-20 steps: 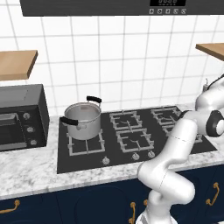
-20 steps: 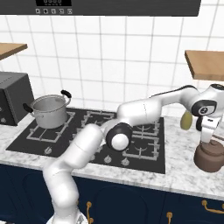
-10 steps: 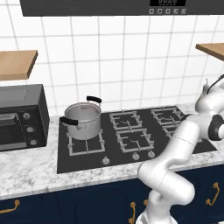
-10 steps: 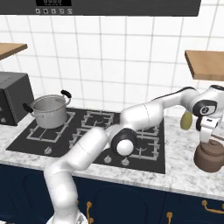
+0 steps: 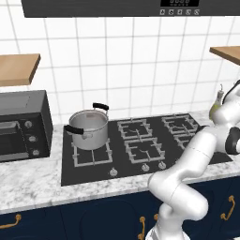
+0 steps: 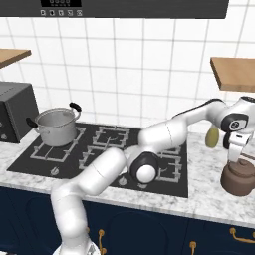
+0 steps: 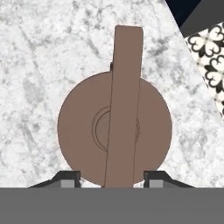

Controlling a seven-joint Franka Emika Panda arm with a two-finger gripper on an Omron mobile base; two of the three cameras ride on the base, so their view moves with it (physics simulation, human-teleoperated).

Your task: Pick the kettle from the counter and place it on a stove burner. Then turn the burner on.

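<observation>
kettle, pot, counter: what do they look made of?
The kettle: matte brownish copper by its colour, though the flat, glint-free surface could also be glazed ceramic. The pot: brushed steel by its grey sheen, with black handles, probably plastic. The counter: polished marble or similar stone, going by the white-grey speckled veining.

My kettle (image 7: 114, 131) is a flat brownish copper all over, handle included. The counter (image 7: 39, 57) under it is white marble with grey speckles and veins. I see a steel-grey pot (image 5: 87, 129) with black handles on the black stove (image 5: 93, 164), over navy cabinet fronts (image 6: 149, 234) with gold handles.
</observation>
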